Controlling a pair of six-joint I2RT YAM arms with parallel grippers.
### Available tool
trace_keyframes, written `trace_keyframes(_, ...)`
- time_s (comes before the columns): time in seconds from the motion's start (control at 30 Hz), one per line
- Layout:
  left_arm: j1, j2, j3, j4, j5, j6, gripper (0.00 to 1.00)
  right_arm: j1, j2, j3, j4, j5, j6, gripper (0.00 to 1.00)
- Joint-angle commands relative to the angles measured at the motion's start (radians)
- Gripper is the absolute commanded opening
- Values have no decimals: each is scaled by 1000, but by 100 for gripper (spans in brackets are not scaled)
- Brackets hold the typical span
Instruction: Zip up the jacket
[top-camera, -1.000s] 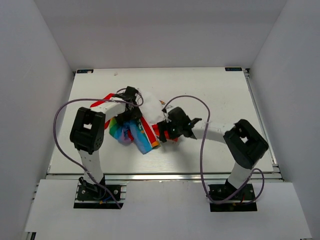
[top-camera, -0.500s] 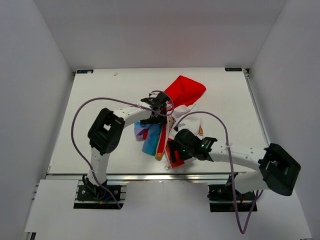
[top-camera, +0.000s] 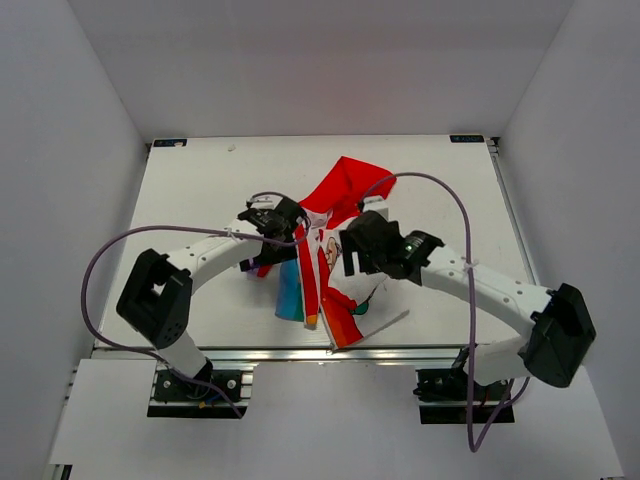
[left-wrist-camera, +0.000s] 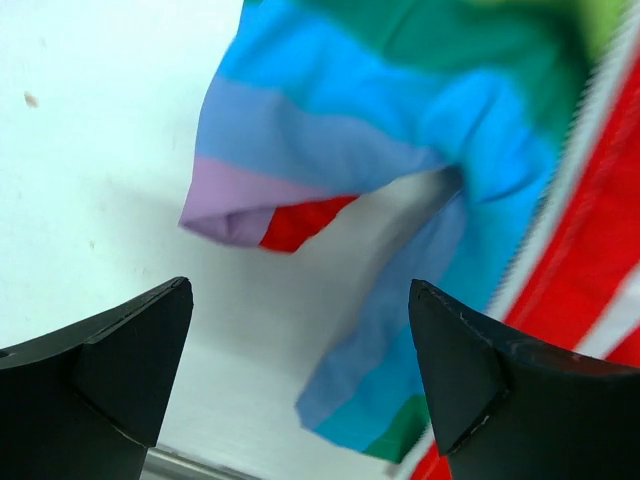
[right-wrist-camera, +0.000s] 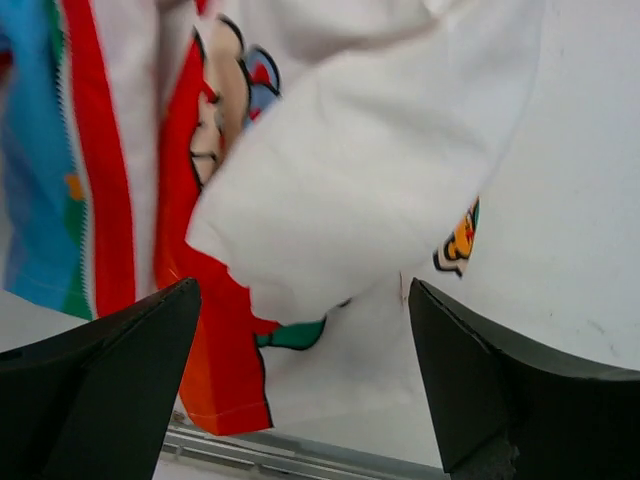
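The jacket (top-camera: 322, 262) lies crumpled at the table's middle, its red hood (top-camera: 345, 185) toward the back and a rainbow panel (top-camera: 291, 296) at the front left. My left gripper (top-camera: 284, 230) hovers over the jacket's left side. In the left wrist view the left gripper (left-wrist-camera: 300, 290) is open with nothing between its fingers, above the rainbow sleeve (left-wrist-camera: 370, 120) and red zipper trim (left-wrist-camera: 590, 250). My right gripper (top-camera: 357, 250) hangs over the jacket's right half. The right gripper (right-wrist-camera: 302, 287) is also open and empty, over white printed fabric (right-wrist-camera: 380, 190).
The white table (top-camera: 190, 190) sits inside white walls on three sides. Its metal front rail (top-camera: 300, 352) runs just below the jacket's orange hem (top-camera: 345, 328). Purple cables (top-camera: 100, 270) loop from both arms.
The jacket is still a bunched heap, hood toward the back. My right gripper moved back from the front edge over the jacket; the left arm's elbow swung left.
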Motion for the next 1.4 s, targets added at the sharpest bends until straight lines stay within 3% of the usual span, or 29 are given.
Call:
trace_keyframes(0.0,-4,-96,-75,-12,45,-40,98,1,114,231,-20,32,-74,89)
trace_keyframes(0.33,2,-386,-380,-87,56,-148,98,7,709,886,-179,77,-153,89)
trace_keyframes(0.5,5,-501,-438,-139,43,-180,98,9,1007,1260,-217,48,-180,89)
trace_keyframes(0.57,7,-524,-438,-121,68,-169,98,9,1047,1275,-186,48,-192,88)
trace_keyframes(0.63,7,-549,-435,-112,75,-162,98,9,1049,1244,-148,57,-186,82)
trace_keyframes(0.73,7,-561,-427,-113,51,-157,98,9,1034,1210,-142,104,-158,42)
trace_keyframes(0.77,7,-561,-424,-118,45,-152,98,9,1018,1203,-140,127,-154,17)
trace_keyframes(0.8,7,-558,-419,-118,40,-151,98,9,1006,1197,-128,131,-155,10)
trace_keyframes(1.03,7,-532,-410,-27,92,-74,98,1,836,1091,46,-96,-200,7)
trace_keyframes(1.13,7,-526,-395,5,111,-45,98,-28,724,945,122,-231,-158,0)
trace_keyframes(1.23,7,-529,-387,27,123,-33,98,-92,566,665,289,-415,-105,0)
trace_keyframes(1.27,7,-530,-387,31,129,-31,98,-115,481,578,417,-484,-92,0)
trace_keyframes(1.3,7,-530,-388,36,134,-28,98,-166,437,388,491,-539,-79,0)
trace_keyframes(1.37,7,-526,-389,42,141,-24,98,-213,342,214,617,-674,-52,12)
